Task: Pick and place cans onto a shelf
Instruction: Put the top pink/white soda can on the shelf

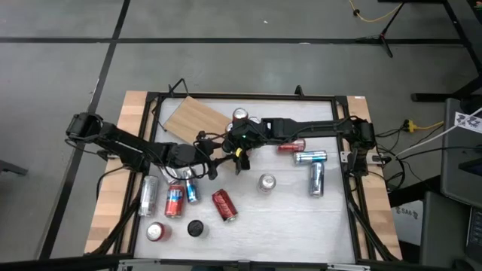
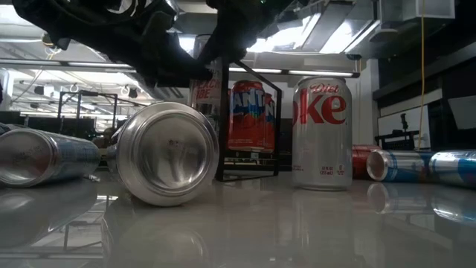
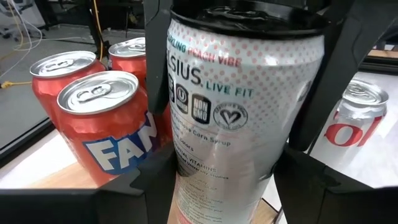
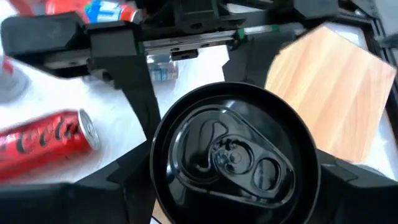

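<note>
**Left wrist view: slim white can held between two grippers at the shelf**

Item: a slim white Celsius can (image 3: 233,106) with a black top, upright, at the edge of the wooden shelf (image 1: 197,117). The left gripper (image 3: 227,177) pinches its lower body, dark fingers (image 3: 146,180) pressed against both sides. The right gripper (image 4: 230,180) sits over the same can from above, its fingers flanking the black lid on either side; whether they actually press it cannot be told.

Just beside it, on the shelf: red Fanta cans (image 3: 109,118), upright, silver tops showing.

Farther out, on the white table (image 1: 294,218):
- Diet Coke can (image 2: 321,134), silver, upright, near the shelf frame.
- Red Coca-Cola can (image 1: 224,205), lying on its side.
- Two blue-and-silver cans (image 1: 312,169), lying near the right arm's base.
- Group of cans (image 1: 167,199) lying at the left front; one red can upright at the corner.
- Black-topped can, upright (image 1: 195,227), near the front edge.
</note>
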You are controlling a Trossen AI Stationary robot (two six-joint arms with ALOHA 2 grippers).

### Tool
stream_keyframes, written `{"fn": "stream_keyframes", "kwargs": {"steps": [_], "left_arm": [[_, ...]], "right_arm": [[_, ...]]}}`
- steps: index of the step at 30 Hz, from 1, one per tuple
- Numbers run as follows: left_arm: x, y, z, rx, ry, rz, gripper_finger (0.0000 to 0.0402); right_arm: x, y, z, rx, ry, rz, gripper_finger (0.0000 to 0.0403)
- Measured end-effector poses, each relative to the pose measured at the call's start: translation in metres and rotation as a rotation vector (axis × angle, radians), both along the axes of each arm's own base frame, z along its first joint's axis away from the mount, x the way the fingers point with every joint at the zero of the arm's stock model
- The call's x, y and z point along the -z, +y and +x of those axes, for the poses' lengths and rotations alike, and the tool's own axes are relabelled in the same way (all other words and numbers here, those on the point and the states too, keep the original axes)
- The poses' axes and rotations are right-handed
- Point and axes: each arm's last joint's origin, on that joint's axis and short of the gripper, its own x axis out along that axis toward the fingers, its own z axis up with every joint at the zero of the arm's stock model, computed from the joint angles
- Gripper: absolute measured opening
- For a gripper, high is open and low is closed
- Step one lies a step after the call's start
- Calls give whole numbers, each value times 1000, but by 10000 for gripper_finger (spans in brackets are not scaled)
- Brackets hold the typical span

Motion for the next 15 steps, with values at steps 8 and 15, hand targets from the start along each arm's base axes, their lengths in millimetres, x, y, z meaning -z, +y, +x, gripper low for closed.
{"fn": "stream_keyframes", "kwargs": {"steps": [8,15], "left_arm": [[-5,1,-4,-4,-6,1,209],[-4,1,-4,-11,1,3,209]], "right_arm": [[-2,-1,1,62,-25,12,280],[-3,-1,2,70,-38,16,280]]}}
